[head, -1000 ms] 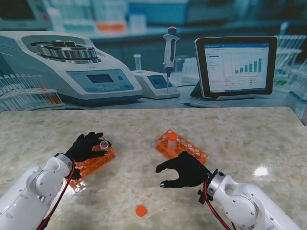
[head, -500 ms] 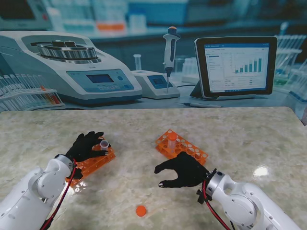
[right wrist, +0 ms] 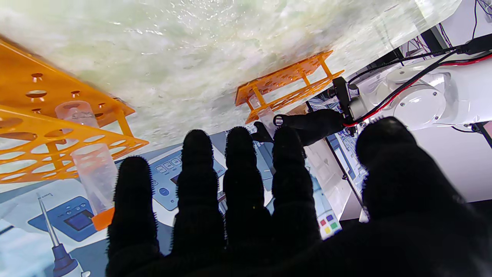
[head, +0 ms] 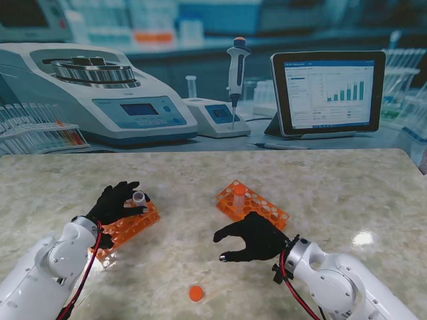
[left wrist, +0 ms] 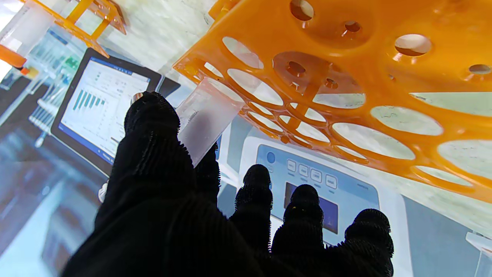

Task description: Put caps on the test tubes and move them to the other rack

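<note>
Uncapped tube (head: 139, 198) is pinched in my left hand (head: 117, 202), thumb against index, mouth up, lifted just clear of the left rack (head: 128, 225). In the left wrist view the tube's (left wrist: 205, 115) lower end sits at the edge of the rack's hole plate (left wrist: 346, 88), not seated in a hole as far as I can tell. My read: holding it upright and free of the rack keeps the open mouth reachable for a cap.

Loose orange cap (head: 195, 293) lies on the bench (head: 347, 180) near its near edge, between my two arms, well apart from the tube. Nothing around it, so approach from above looks clear.

My right hand (head: 250, 237) hovers palm down, fingers spread, holding nothing, just nearer to me than the right rack (head: 252, 202). My guess is it's staged to go for the cap, which sits nearer to me and to its left.

Right rack carries one tube with an orange cap (head: 239, 191) standing at its far-left end; the other holes look free. The right wrist view shows that capped tube (right wrist: 94, 173) seated upright in the rack.

Room: open bench between the racks and across the right side. Right rack is clear of my right fingers.
</note>
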You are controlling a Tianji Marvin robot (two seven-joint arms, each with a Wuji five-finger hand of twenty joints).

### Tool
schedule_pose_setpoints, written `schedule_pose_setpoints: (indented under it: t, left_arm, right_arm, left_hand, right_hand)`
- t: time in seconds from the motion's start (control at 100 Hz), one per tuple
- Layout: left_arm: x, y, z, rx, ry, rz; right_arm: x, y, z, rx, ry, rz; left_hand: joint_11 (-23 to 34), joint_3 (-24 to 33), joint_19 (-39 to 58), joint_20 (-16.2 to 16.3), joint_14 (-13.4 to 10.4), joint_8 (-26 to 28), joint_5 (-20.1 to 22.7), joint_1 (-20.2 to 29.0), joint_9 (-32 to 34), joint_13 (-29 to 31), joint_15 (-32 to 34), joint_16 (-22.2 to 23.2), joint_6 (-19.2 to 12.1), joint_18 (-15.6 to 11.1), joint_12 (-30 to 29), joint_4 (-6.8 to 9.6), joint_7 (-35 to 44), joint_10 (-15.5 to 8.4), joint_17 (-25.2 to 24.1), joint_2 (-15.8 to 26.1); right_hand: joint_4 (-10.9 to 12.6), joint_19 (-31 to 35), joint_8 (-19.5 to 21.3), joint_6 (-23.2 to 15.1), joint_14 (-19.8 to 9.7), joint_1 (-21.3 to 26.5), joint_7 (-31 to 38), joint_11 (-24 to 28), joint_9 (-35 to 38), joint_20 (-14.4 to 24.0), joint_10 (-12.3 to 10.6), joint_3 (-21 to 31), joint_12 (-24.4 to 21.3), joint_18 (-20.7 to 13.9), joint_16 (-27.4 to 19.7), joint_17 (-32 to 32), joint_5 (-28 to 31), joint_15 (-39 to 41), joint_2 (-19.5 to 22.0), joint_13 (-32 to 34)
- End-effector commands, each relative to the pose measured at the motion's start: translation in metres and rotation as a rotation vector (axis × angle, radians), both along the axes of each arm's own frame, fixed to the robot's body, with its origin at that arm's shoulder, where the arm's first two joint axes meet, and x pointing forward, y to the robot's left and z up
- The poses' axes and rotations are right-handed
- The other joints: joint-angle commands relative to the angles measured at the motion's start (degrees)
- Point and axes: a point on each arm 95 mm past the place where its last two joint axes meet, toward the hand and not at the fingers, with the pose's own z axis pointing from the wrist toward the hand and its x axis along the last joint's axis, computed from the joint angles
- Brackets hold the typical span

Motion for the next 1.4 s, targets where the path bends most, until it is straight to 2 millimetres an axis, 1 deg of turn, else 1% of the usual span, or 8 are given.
schedule_pose_setpoints:
  t: [0.0,0.53,0.84,0.89,0.93,1.04,1.27,1.39]
  left_arm:
    - [-0.001,0.000,0.002,-0.016,-0.013,0.006]
    - [-0.005,-0.006,0.017,-0.071,-0.094,0.006]
    - [-0.010,-0.015,0.029,-0.103,-0.156,-0.017]
    - [-0.011,-0.017,0.032,-0.107,-0.168,-0.022]
    - [-0.012,-0.019,0.034,-0.109,-0.176,-0.028]
    - [-0.015,-0.025,0.041,-0.107,-0.196,-0.043]
    - [-0.020,-0.036,0.053,-0.111,-0.216,-0.083]
    - [-0.022,-0.042,0.058,-0.121,-0.226,-0.098]
  right_arm:
    - [-0.002,0.001,-0.003,-0.003,0.014,0.000]
    - [-0.003,0.001,-0.004,0.000,0.017,0.002]
    - [-0.004,0.001,-0.004,0.003,0.013,0.002]
    - [-0.004,0.000,-0.004,0.003,0.013,0.001]
    - [-0.004,0.000,-0.004,0.003,0.012,0.001]
    - [-0.004,0.000,-0.003,0.004,0.010,0.000]
    - [-0.004,-0.001,-0.003,0.005,0.008,-0.001]
    - [-0.004,-0.001,-0.003,0.006,0.006,-0.002]
  left_hand:
    - [0.60,4.86,-2.68,1.83,-1.24,4.64,7.73,7.98,1.63,1.64,0.47,1.00,-5.88,-1.01,0.94,1.11,13.31,-1.49,-0.59,7.38]
    - [1.12,4.66,-2.08,4.19,-0.55,15.90,5.34,8.60,3.05,3.18,0.76,1.44,-3.37,-0.65,1.31,0.90,16.41,-1.11,-0.84,9.19]
    - [2.43,4.45,-1.21,5.93,0.44,21.81,3.41,8.98,6.90,6.08,1.38,1.85,-0.10,-0.22,2.00,0.86,18.45,-0.68,-0.93,9.89]
    - [2.69,4.40,-0.94,6.25,0.42,22.18,3.36,8.86,7.67,6.79,1.57,1.94,0.20,-0.07,2.12,0.85,18.89,-1.11,-0.77,9.80]
    - [3.17,4.38,-0.71,6.51,0.30,22.43,3.26,8.72,8.54,7.40,1.71,2.00,0.65,-0.02,2.37,0.86,19.23,-3.66,-0.51,9.77]
    - [4.40,4.36,-0.18,6.91,0.25,23.05,3.21,8.31,10.51,9.79,2.26,2.23,1.63,0.91,3.07,0.86,20.26,-4.67,0.87,9.76]
    - [4.90,4.44,0.32,6.95,1.03,25.47,2.14,7.92,13.69,13.91,3.27,2.77,3.01,3.01,3.53,0.77,22.60,-3.83,3.98,10.37]
    - [5.03,4.42,0.86,6.97,3.24,27.24,1.40,8.05,15.46,16.53,3.94,3.10,3.40,4.85,3.62,0.69,23.36,-2.56,5.93,11.04]
  right_hand:
    - [1.25,-0.39,0.54,-0.34,-1.23,-2.00,0.37,-0.46,-0.21,-0.74,-1.31,-1.17,0.12,1.20,-0.60,-0.99,-0.16,-0.62,2.20,-1.10]
    - [1.26,-0.34,0.55,-0.39,-1.30,-1.95,0.41,-0.43,-0.19,-0.67,-1.33,-1.43,0.13,1.08,-0.61,-0.87,-0.06,-0.61,2.40,-1.06]
    - [1.30,-0.36,0.54,-0.30,-1.31,-1.80,0.38,-0.41,-0.13,-0.64,-1.26,-1.43,0.14,1.12,-0.63,-0.84,-0.10,-0.64,2.43,-1.09]
    - [1.30,-0.37,0.56,-0.39,-1.20,-1.74,0.42,-0.40,-0.09,-0.64,-1.29,-1.43,0.14,1.12,-0.64,-0.85,-0.02,-0.65,2.46,-1.13]
    - [1.30,-0.37,0.56,-0.35,-1.42,-1.74,0.43,-0.39,-0.04,-0.64,-1.32,-1.45,0.15,1.11,-0.65,-0.85,-0.03,-0.65,2.46,-1.11]
    - [1.30,-0.37,0.56,-0.24,-1.42,-1.73,0.44,-0.39,-0.06,-0.63,-1.20,-1.49,0.14,1.08,-0.66,-0.82,0.00,-0.67,2.45,-1.14]
    - [1.30,-0.38,0.55,-0.26,-1.29,-1.71,0.44,-0.40,-0.09,-0.62,-1.33,-1.53,0.14,1.09,-0.64,-0.84,0.00,-0.61,2.47,-1.01]
    - [1.31,-0.40,0.54,-0.30,-1.24,-1.73,0.42,-0.42,-0.12,-0.62,-1.30,-1.56,0.13,1.07,-0.65,-0.84,-0.01,-0.62,2.49,-1.05]
